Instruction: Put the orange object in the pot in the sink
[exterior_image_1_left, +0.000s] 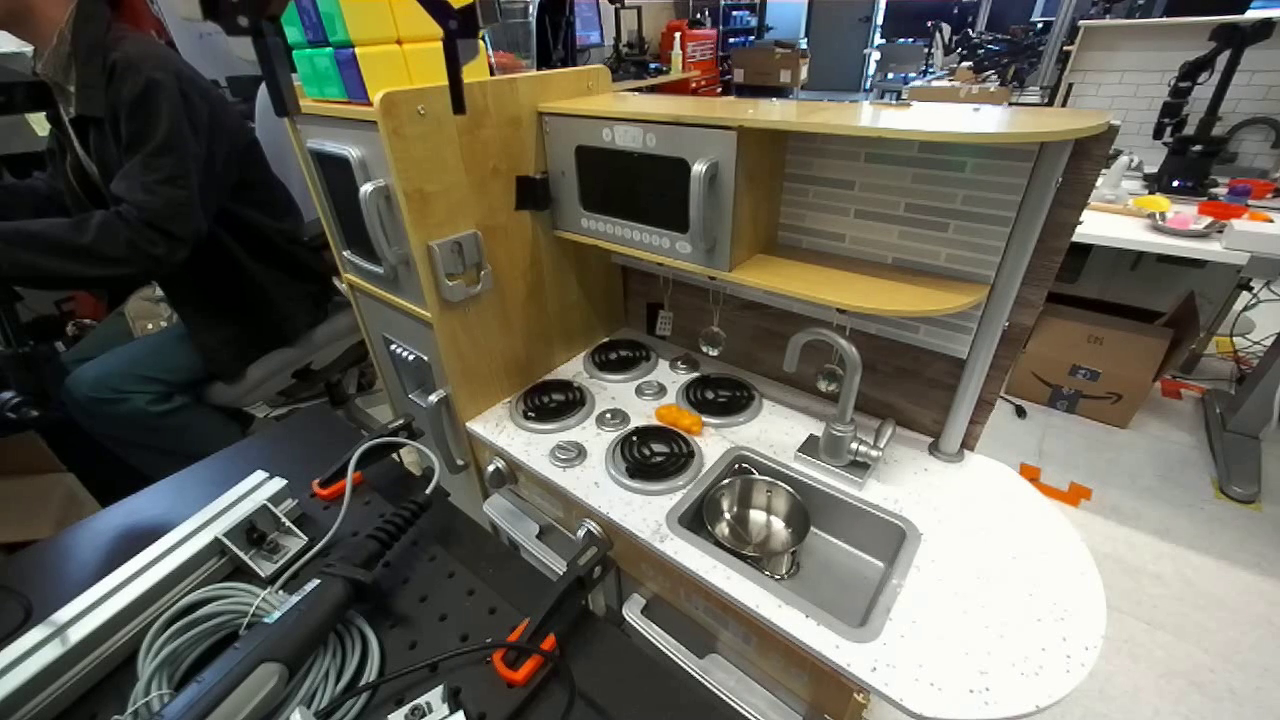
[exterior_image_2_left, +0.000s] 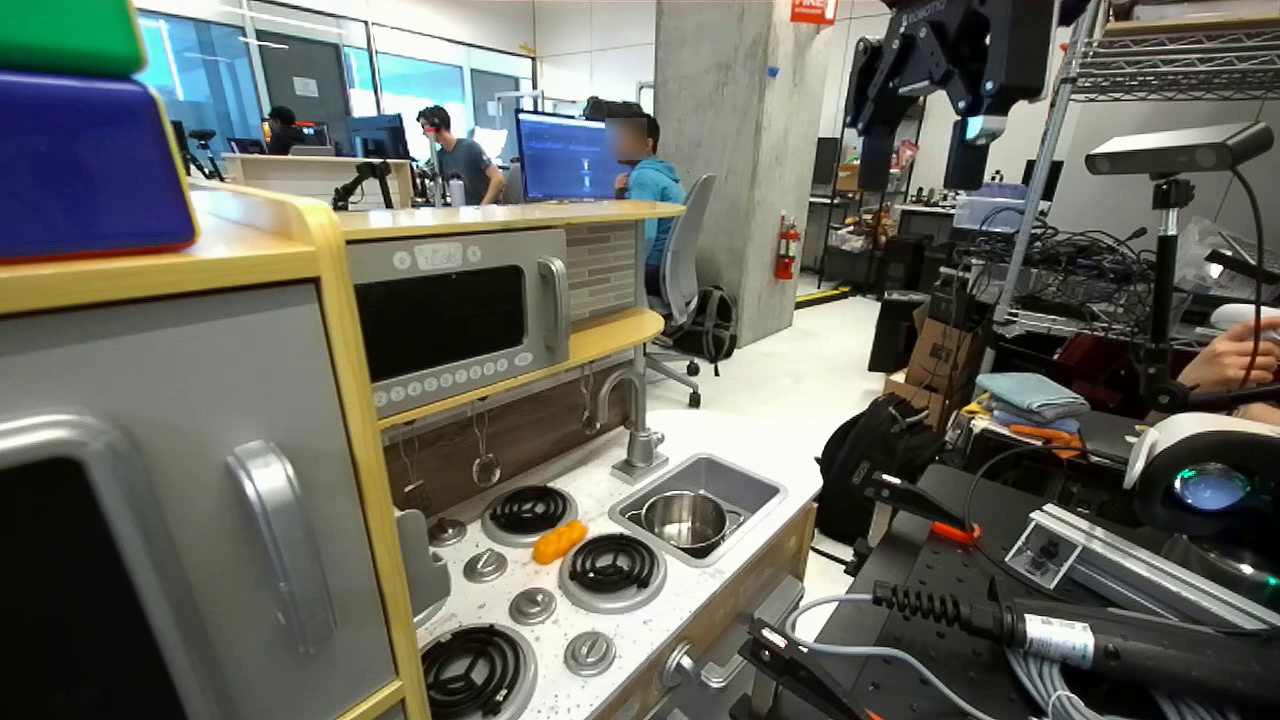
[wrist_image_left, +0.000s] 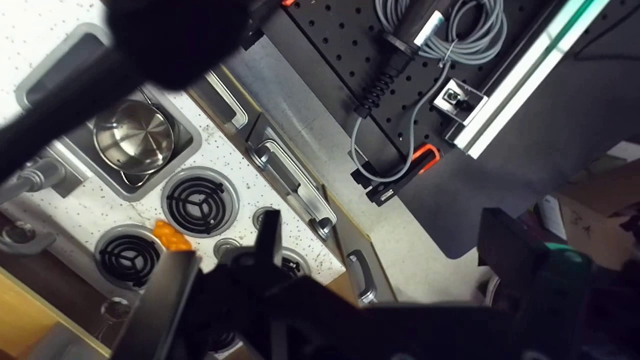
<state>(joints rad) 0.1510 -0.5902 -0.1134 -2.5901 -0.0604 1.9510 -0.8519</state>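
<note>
Four burners (exterior_image_1_left: 655, 456), orange object (exterior_image_1_left: 679, 418) on white countertop (exterior_image_1_left: 1000, 575); concrete pillar (exterior_image_2_left: 705, 140) beyond

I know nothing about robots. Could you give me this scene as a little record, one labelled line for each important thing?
Orange object: lying on the white countertop, between two black stove burners
Pot: shiny silver, standing in the sink, nothing seen inside
Faucet: curved, silver, mounted beside the sink
Tool: raised, open, holding nothing
Progress: orange object not yet in the pot
</note>
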